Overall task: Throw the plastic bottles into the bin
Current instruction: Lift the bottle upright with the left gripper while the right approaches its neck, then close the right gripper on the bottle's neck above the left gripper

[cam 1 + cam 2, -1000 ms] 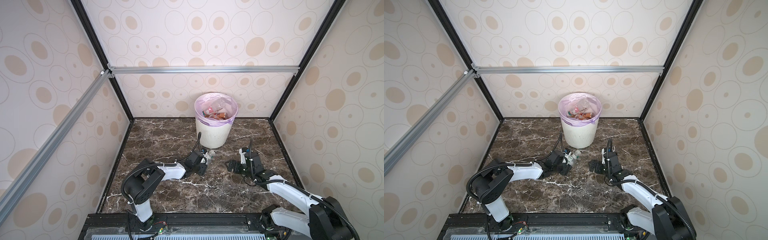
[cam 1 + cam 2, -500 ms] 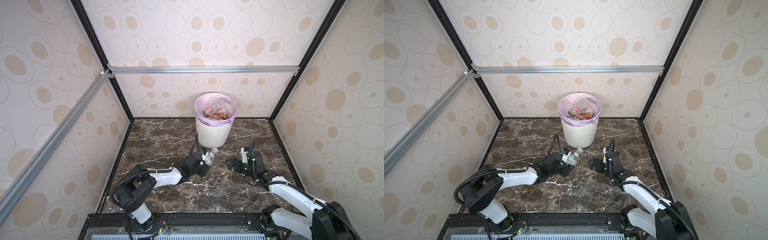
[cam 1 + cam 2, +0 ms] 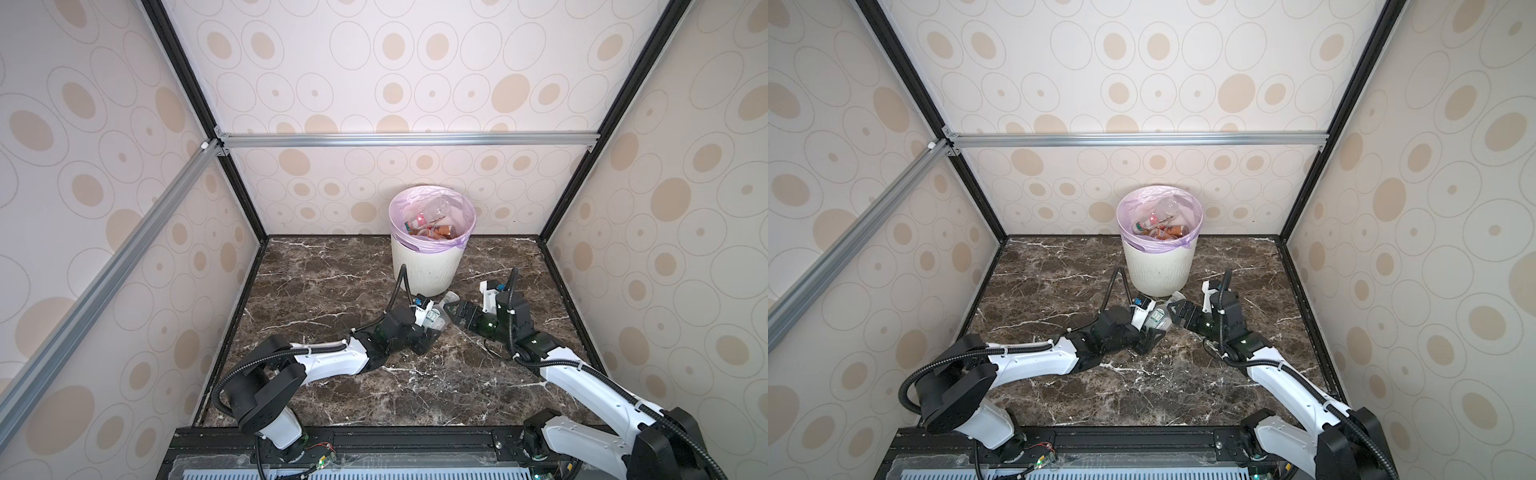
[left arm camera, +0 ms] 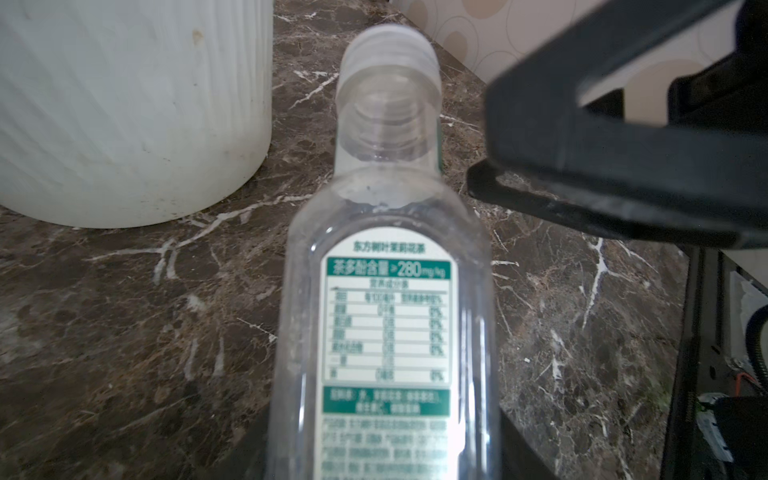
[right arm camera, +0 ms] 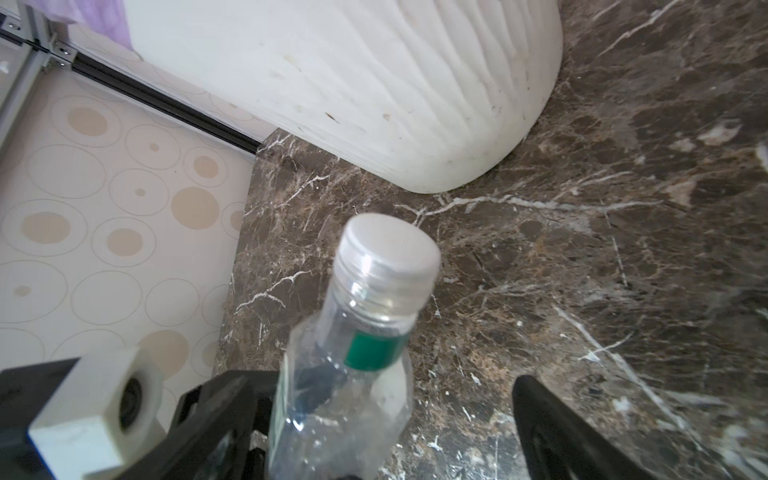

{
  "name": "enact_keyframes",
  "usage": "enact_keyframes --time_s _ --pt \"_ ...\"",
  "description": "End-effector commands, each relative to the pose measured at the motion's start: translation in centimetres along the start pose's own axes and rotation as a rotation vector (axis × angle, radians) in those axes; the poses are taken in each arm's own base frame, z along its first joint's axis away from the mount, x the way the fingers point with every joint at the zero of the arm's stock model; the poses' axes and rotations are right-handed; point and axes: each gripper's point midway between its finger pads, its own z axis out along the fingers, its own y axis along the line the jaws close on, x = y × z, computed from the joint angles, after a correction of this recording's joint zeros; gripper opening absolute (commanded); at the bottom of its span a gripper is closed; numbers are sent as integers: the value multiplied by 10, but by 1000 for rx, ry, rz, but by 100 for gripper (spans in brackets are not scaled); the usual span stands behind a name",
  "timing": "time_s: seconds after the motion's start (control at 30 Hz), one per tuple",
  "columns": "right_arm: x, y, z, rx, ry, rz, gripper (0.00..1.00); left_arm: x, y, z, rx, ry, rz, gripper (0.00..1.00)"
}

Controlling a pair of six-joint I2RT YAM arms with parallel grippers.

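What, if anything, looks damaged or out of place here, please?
The clear bottle held by the left gripper looks smooth and whole; the bin wall carries a few dirty marks. Nothing is spilled.

- The left arm [image 3: 328,362] is stretched low over the tabletop [image 3: 332,291], its wrist laid nearly level and turned toward the middle.
- The left claw [image 3: 432,332] is closed on the lower body of a clear bottle [image 4: 386,316].
- The right arm [image 3: 582,376] is reached forward and inward, equally low.
- The right claw [image 3: 455,318] is spread wide, with its fingers [image 5: 557,419] set on either side of that bottle's upper part.
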Motion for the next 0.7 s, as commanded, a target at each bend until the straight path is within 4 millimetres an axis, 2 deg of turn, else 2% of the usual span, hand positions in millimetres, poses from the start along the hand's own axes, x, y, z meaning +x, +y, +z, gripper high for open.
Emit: enact_keyframes --time_s 0.0,0.13,0.37,0.47,0.67 --pt "-11 22 4 -50 -18 12 99 -41 -22 -9 32 -108 5 55" --pt "-3 27 10 -39 -6 -6 99 -49 -26 -15 32 -136 4 55" --pt "16 26 17 -37 29 -16 95 -63 -19 -24 -20 -180 10 55" --pt "17 27 20 -43 37 -20 89 -64 -22 -23 -4 -186 4 56" --pt "4 38 16 -47 8 -53 74 -59 -23 -20 4 -175 -2 62"
